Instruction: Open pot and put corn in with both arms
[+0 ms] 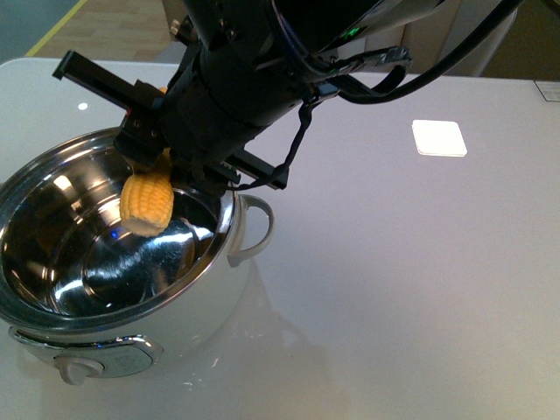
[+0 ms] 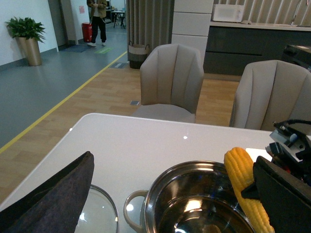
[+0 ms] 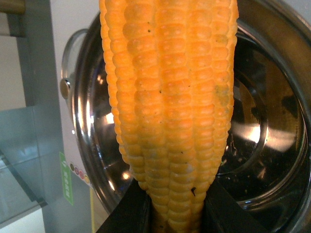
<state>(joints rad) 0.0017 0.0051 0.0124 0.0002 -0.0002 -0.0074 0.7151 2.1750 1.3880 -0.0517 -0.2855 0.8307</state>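
The pot (image 1: 203,313) stands open at the table's front left, its steel bowl empty. My right gripper (image 1: 159,168) is shut on the corn (image 1: 147,201), which hangs tip-down over the bowl's far side, inside the rim. In the right wrist view the corn (image 3: 170,97) fills the frame between the black fingers (image 3: 129,213), with the pot's rim (image 3: 286,63) behind it. The left wrist view shows the pot (image 2: 163,182), the corn (image 2: 243,182) and both fingers (image 2: 56,194) of my open left gripper, which holds nothing. The pot's glass lid (image 2: 99,213) lies on the table beside the pot, under one finger.
The white table (image 1: 394,280) stretches to the right of the pot, with a bright light patch (image 1: 437,137) on it. The pot's side handle (image 1: 254,229) points right. Two beige chairs (image 2: 172,77) (image 2: 272,94) stand beyond the table's far edge.
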